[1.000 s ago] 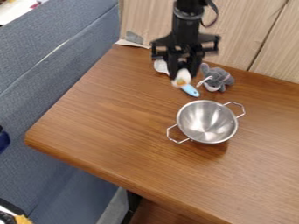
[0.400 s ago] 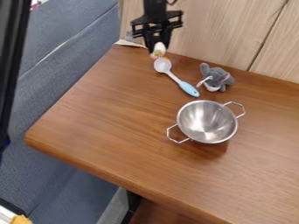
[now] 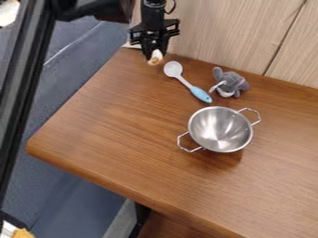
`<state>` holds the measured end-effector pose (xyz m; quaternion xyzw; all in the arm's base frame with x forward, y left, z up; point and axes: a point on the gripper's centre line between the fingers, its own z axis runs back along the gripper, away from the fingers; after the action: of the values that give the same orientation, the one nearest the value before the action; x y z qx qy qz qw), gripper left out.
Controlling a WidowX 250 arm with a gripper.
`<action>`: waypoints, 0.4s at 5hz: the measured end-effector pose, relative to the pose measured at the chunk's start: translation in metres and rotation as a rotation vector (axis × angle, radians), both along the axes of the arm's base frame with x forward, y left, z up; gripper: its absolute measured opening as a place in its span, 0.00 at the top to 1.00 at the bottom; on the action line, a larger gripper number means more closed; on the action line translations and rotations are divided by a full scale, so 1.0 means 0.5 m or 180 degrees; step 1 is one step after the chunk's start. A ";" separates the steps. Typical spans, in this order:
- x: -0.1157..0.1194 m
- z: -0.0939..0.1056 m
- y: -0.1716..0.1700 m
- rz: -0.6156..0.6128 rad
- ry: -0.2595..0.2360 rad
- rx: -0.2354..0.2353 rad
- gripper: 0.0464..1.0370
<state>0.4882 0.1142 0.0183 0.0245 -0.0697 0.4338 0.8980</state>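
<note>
While the black two-finger gripper (image 3: pixel 155 50) is closed on a small, rounded white-and-orange object (image 3: pixel 155 57) at its tips, the pale grey spoon with blue handle (image 3: pixel 186 82) lies just beside the claw, handle pointing away, toward the two-handled steel bowl (image 3: pixel 220 129).

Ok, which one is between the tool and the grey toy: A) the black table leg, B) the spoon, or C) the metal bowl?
B: the spoon lies between the tool, holding something white, and the grey toy.
</note>
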 end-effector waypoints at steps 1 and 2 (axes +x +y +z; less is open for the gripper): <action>0.008 -0.041 0.012 -0.0015 0.0083 0.0023 0.66; 0.007 -0.045 0.013 0.0021 0.0118 0.0013 0.58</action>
<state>0.4918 0.1207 -0.0044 0.0347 -0.0538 0.4361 0.8976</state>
